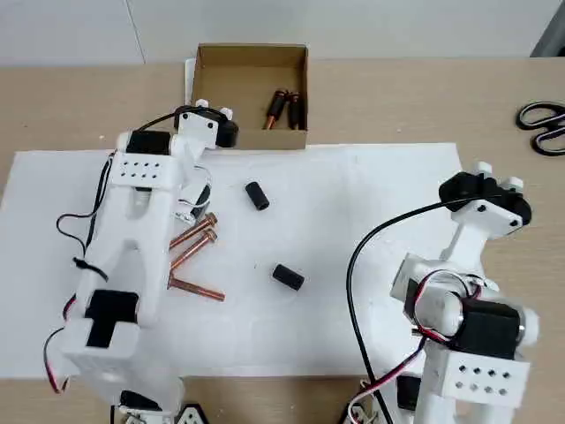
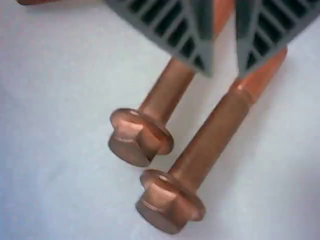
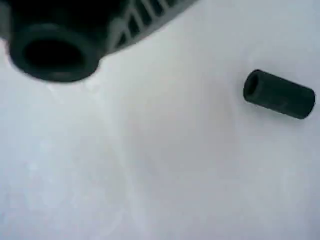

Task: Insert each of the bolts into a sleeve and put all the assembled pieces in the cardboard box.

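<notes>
Left pincer (image 2: 223,62) overhangs bolts (image 2: 210,145); right pincer (image 3: 80,27) holds sleeve (image 3: 50,57).

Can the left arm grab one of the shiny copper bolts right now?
Probably yes. The left tool sits right over two bolts lying on the white paper, its fingers a little apart, and nothing covers them. They lie close together, so it might catch both.

The grey fingers (image 3: 142,19) grip one black sleeve (image 3: 52,55); another sleeve (image 3: 279,94) lies apart on white paper (image 3: 175,175).
</notes>
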Tool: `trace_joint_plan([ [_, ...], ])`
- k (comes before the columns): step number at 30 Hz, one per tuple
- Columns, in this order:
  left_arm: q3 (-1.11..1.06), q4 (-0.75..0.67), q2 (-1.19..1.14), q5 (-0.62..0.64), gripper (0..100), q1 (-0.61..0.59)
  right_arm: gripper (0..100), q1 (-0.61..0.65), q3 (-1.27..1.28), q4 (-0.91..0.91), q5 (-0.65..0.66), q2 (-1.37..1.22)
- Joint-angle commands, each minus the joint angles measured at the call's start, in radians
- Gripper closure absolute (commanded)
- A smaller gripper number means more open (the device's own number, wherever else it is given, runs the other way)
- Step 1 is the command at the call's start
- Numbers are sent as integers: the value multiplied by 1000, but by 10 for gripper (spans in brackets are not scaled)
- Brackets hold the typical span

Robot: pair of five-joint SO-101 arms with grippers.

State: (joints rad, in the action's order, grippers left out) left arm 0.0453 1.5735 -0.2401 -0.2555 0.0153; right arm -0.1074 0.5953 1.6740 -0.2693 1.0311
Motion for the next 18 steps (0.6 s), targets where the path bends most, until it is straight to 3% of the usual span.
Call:
trace_joint_plan([
  [1,48,-6,-9,-40,942,-3,996,-38,-6,-7,8,12],
  [18,50,-12,-123,-232,939,-3,996,-48,-5,-7,11,10],
])
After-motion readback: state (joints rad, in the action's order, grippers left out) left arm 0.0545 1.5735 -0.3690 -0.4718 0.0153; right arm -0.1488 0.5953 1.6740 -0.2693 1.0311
